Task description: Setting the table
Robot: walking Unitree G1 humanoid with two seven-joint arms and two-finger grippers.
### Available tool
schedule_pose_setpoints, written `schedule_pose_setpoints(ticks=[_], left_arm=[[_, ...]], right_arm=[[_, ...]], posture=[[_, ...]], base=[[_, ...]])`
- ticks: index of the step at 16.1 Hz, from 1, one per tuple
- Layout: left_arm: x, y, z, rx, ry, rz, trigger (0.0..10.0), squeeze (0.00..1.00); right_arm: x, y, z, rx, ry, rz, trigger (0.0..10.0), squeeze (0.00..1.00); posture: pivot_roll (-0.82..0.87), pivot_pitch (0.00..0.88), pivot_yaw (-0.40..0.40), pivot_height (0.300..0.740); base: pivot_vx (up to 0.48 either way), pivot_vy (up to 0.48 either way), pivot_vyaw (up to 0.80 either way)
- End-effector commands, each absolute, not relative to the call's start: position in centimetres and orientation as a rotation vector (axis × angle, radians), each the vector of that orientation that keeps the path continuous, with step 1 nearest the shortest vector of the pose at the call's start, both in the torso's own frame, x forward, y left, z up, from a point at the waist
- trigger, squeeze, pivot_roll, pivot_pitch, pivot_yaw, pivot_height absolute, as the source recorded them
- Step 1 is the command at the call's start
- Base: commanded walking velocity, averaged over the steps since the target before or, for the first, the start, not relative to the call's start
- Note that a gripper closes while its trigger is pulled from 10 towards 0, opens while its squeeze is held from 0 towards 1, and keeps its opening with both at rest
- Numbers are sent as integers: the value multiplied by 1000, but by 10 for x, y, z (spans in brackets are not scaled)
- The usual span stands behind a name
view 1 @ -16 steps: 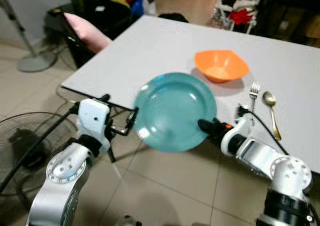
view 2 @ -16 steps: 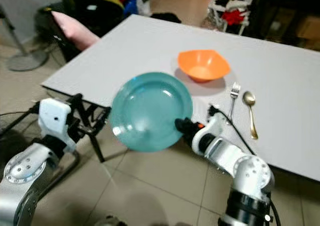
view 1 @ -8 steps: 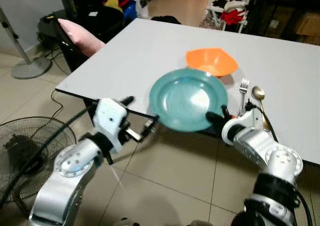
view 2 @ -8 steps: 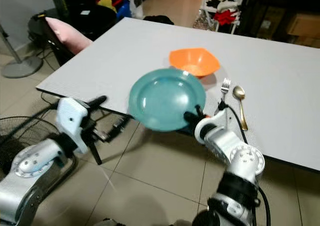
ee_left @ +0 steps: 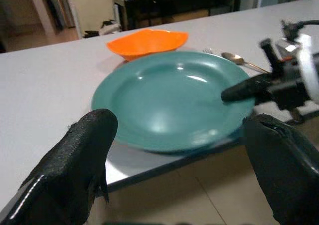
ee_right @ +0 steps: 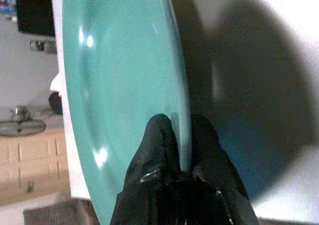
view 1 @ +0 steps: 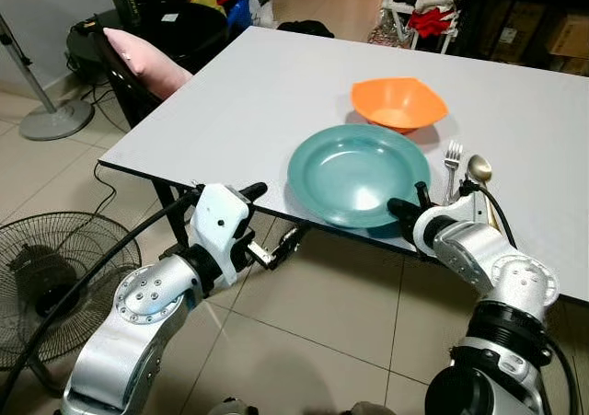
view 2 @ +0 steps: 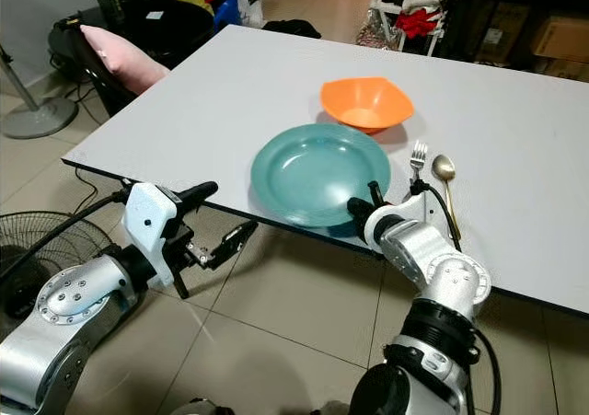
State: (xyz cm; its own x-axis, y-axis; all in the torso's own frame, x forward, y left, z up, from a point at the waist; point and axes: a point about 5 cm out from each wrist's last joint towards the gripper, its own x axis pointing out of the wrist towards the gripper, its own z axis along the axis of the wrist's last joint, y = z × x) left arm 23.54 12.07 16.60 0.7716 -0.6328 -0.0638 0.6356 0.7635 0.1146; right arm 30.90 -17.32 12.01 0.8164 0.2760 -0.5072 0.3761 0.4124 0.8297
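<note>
The left claw (view 1: 276,224) is held just short of the counter's (view 1: 248,93) near edge, fingers spread apart, with the plate (view 1: 359,174) ahead of it and untouched. The right claw (view 1: 405,208) is clamped on the plate's near rim, at the counter's near edge. The right wrist view shows one finger (ee_right: 154,150) on each face of the rim. Just beyond the plate sits the orange bowl (view 1: 398,103); beside the plate lie a fork (view 1: 451,162) and spoon (view 1: 479,171).
</note>
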Motion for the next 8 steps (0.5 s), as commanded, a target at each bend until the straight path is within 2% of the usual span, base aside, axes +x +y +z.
schedule_pose_setpoints(ticks=[1, 4, 8], left_arm=[[238, 126, 168, 143, 12, -647, 10000, 0], [237, 123, 167, 130, 21, -670, 10000, 0], [236, 114, 167, 133, 28, -742, 10000, 0]], right_arm=[[309, -171, 131, 1167, 623, -6, 10000, 0], [309, -179, 125, 1188, 627, -88, 10000, 0], [328, -181, 124, 1225, 621, -175, 10000, 0]], posture=[[-162, 61, 36, 740], [-169, 65, 37, 740], [-176, 73, 44, 740]], base=[[0, 0, 0], [0, 0, 0], [0, 0, 0]])
